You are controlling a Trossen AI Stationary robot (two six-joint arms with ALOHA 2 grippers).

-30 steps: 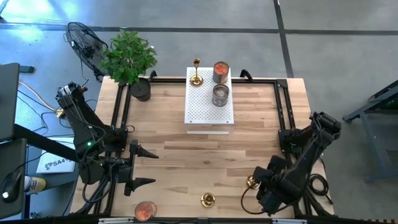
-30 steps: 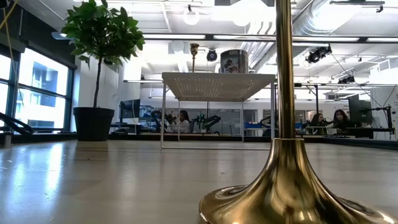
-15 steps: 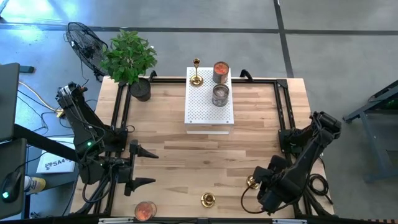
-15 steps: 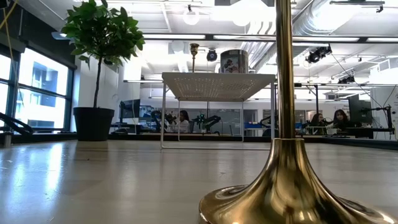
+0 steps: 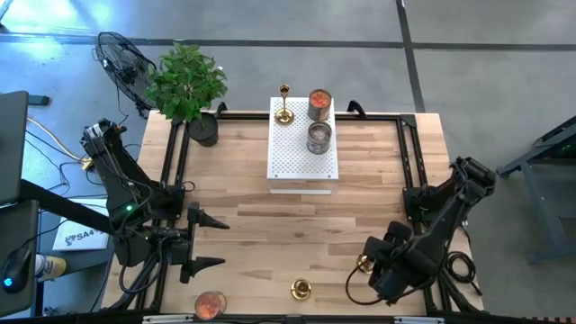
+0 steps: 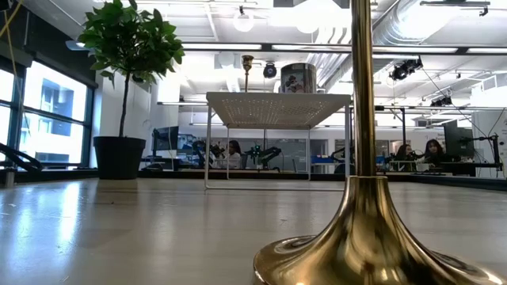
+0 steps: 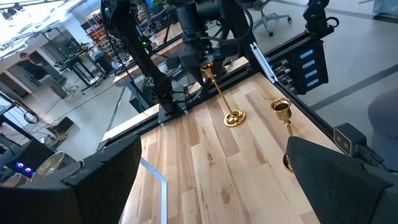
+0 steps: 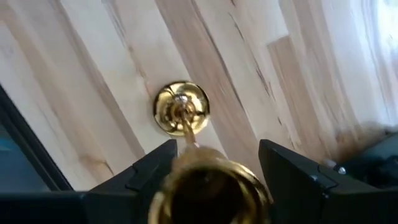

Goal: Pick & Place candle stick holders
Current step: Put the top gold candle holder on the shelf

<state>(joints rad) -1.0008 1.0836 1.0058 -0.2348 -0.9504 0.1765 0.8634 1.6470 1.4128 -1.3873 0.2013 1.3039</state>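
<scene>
The left gripper (image 5: 205,241) waits with fingers spread wide and empty over the table's near left part. One candle stick holder (image 5: 301,289) stands free at the near edge; another (image 5: 284,104) stands on the white perforated block (image 5: 302,157) at the far side. The right gripper (image 5: 373,265) clasps a third holder (image 8: 208,183) near its cup. Polished brass looks rigid, slippery and top-heavy, so gripping the slim stem seems safest.

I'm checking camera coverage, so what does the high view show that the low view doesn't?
Only the high view shows both arms: the left gripper open and idle near the table's left side, and the right gripper around a candle stick holder. Only the low view shows people at desks behind. Both show the white perforated block carrying another holder.
</scene>
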